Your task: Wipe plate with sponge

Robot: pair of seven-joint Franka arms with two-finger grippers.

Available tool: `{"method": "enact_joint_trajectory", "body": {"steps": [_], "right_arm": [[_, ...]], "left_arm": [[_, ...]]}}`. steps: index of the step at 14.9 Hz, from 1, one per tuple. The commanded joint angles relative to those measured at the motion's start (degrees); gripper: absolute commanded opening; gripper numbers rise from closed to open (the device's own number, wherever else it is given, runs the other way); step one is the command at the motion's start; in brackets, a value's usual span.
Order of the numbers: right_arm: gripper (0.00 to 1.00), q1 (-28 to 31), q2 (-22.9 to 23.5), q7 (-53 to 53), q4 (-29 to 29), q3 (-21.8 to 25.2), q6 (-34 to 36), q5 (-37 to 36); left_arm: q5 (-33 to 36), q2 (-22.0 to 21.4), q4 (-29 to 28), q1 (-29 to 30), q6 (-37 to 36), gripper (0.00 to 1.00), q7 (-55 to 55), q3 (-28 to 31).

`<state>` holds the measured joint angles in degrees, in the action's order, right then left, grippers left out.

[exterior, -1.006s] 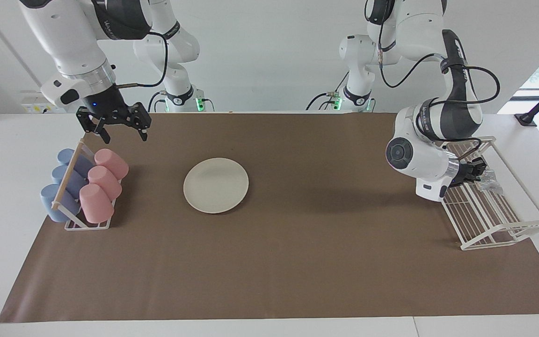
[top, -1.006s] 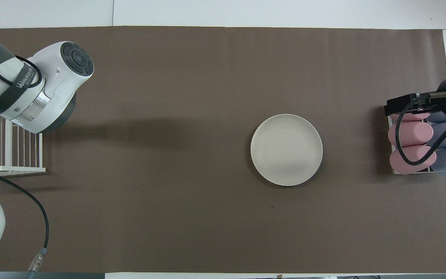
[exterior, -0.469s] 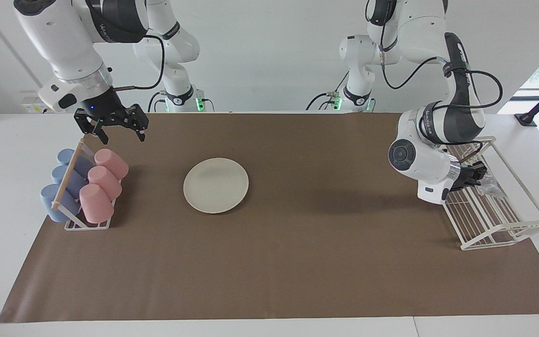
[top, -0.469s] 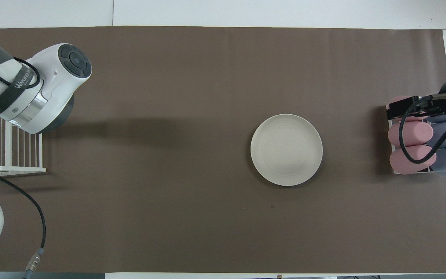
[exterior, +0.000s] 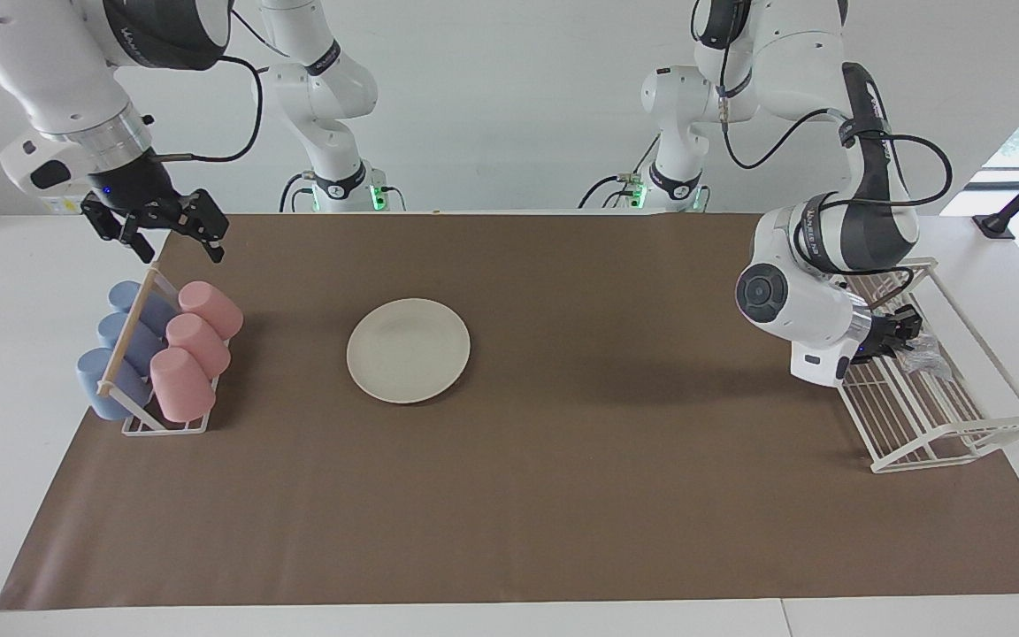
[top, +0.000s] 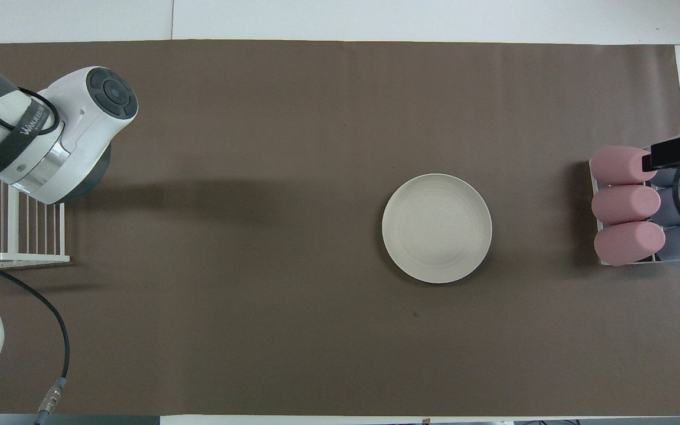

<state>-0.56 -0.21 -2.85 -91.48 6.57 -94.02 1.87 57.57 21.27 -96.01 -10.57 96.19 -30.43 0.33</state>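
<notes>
The cream-white plate (exterior: 409, 350) (top: 437, 228) lies flat on the brown mat, somewhat toward the right arm's end, with nothing on it. The silvery sponge (exterior: 930, 356) rests in the white wire rack (exterior: 943, 425) at the left arm's end. My left gripper (exterior: 906, 330) reaches into that rack right at the sponge; whether it holds it cannot be made out, and the arm's wrist hides it in the overhead view. My right gripper (exterior: 180, 255) (top: 677, 151) hangs open and empty over the cup holder's end farthest from the robots.
A cup holder (exterior: 164, 425) (top: 647, 261) with pink and blue cups lying on their sides stands at the right arm's end. The wire rack (top: 15, 257) stands at the mat's edge at the left arm's end.
My right gripper has swung away from the plate toward its end of the table, staying open. The left arm has shifted only slightly at the wire rack.
</notes>
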Motion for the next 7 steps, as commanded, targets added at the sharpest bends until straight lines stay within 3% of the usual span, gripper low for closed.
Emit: {"method": "enact_joint_trajectory", "body": {"steps": [1,7], "right_arm": [[1.00,-0.1,1.5,-2.2,2.2,-0.2,1.0,-1.1],[1.00,-0.2,0.6,-4.3,1.2,-0.4,1.3,-1.1]], "left_arm": [[0.3,-0.5,-1.1,1.0,1.6,0.69,-1.0,-0.4],[-1.2,-0.4,-0.9,0.9,1.7,0.92,-2.3,-0.5]]}}
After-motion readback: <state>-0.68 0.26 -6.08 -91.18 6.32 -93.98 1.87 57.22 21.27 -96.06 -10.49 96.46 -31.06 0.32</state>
